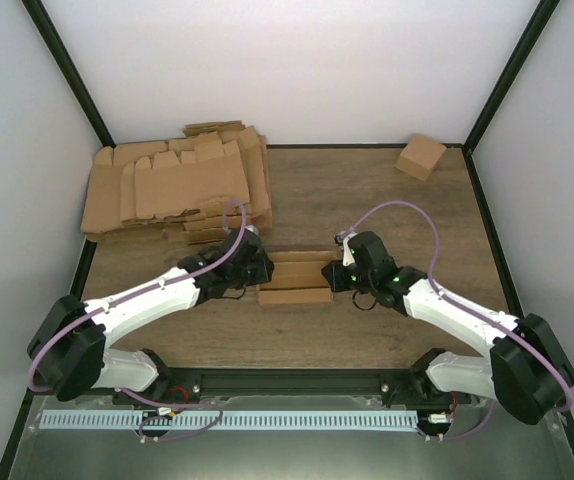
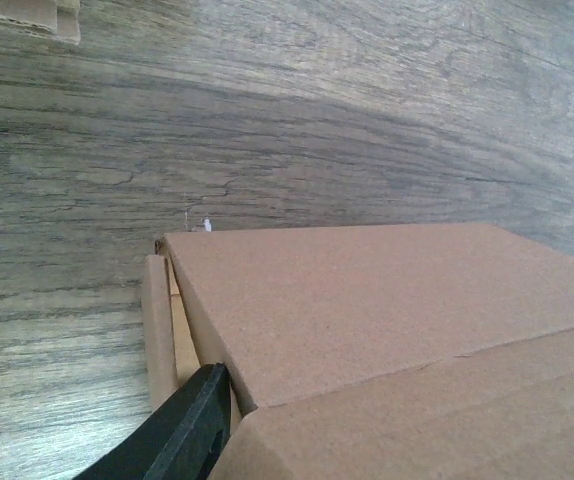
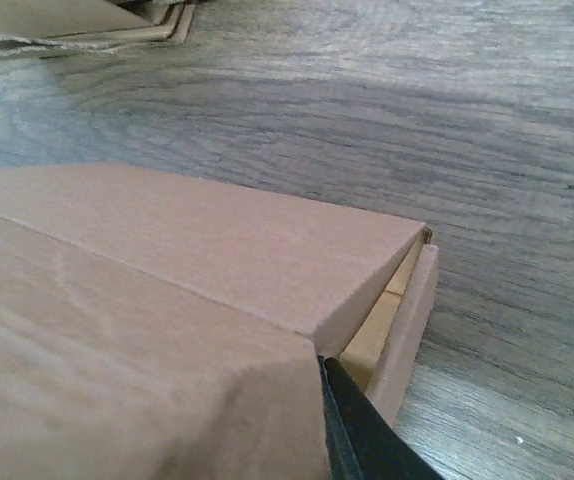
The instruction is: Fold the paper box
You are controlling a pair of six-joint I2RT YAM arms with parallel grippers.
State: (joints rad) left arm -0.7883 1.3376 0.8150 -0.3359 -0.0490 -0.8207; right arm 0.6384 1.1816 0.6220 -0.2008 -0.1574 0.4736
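Observation:
The paper box (image 1: 295, 278) is a brown, partly folded cardboard box lying flat at the table's middle, between both arms. My left gripper (image 1: 258, 272) is at its left end and my right gripper (image 1: 334, 276) at its right end. In the left wrist view the box (image 2: 387, 310) fills the lower right. One black finger (image 2: 182, 430) presses against the near panel beside an upright side flap (image 2: 157, 325). In the right wrist view the box (image 3: 167, 300) fills the left, with one black finger (image 3: 362, 430) against its near panel. The second finger of each gripper is hidden behind the cardboard.
A stack of flat, unfolded cardboard blanks (image 1: 177, 185) lies at the back left. A small folded brown box (image 1: 421, 156) stands at the back right corner. Black frame posts and white walls enclose the wooden table (image 1: 367, 200).

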